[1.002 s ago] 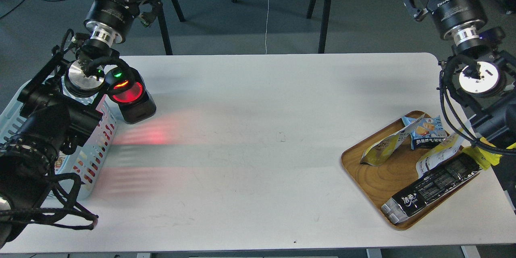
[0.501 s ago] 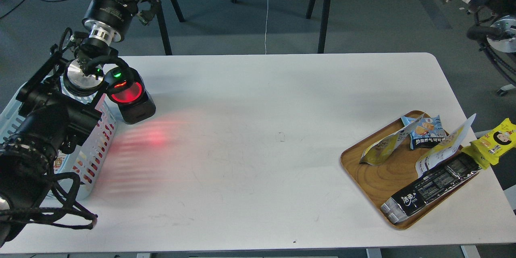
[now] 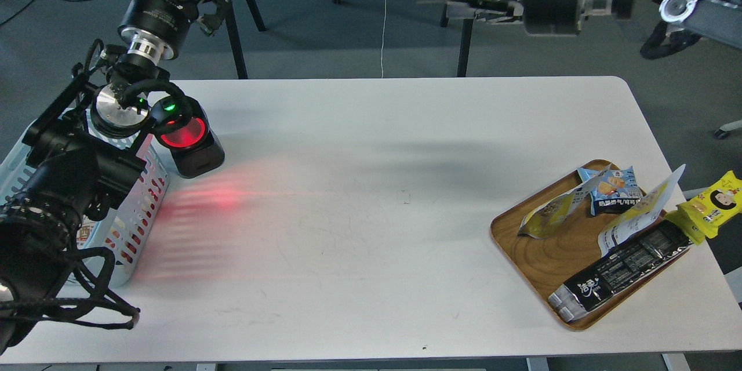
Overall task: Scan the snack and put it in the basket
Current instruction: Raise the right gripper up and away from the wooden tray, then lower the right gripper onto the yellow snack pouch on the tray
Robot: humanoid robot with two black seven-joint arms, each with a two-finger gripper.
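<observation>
The table (image 3: 371, 232) is a white, smooth slab with rounded corners, faintly scuffed. At its right end sits a rectangular wooden tray (image 3: 536, 249) with a visible ring grain and a low rim.

The snack (image 3: 637, 214) is a glossy stand-up pouch, yellow and white. It stands tilted in the tray with its white panel of dark print facing forward and its top corner rising past the tray's far edge. Neither claw touches it.

Tray contents:
- a second yellow-and-white pouch (image 3: 556, 211), crumpled, leaning toward the middle;
- a small blue packet (image 3: 617, 190) at the far rim;
- a long black packet (image 3: 623, 269) lying diagonally, its near end inside the rim.

A bright yellow cartoon-face packet (image 3: 710, 208) lies just outside the tray at the table's right edge.

At the left end stands the basket (image 3: 136, 214), pale blue plastic with slotted sides, largely covered by the left arm. Something lies inside it, but it cannot be identified. Just beside it stands a black scanner (image 3: 188, 142) with a glowing red window, casting red light on the tabletop.

The left gripper (image 3: 200, 8) is held high above the basket's far corner, and it is open. The right gripper (image 3: 458, 0) is extended horizontally beyond the table's far edge, its fingers spread wide with nothing between them.
</observation>
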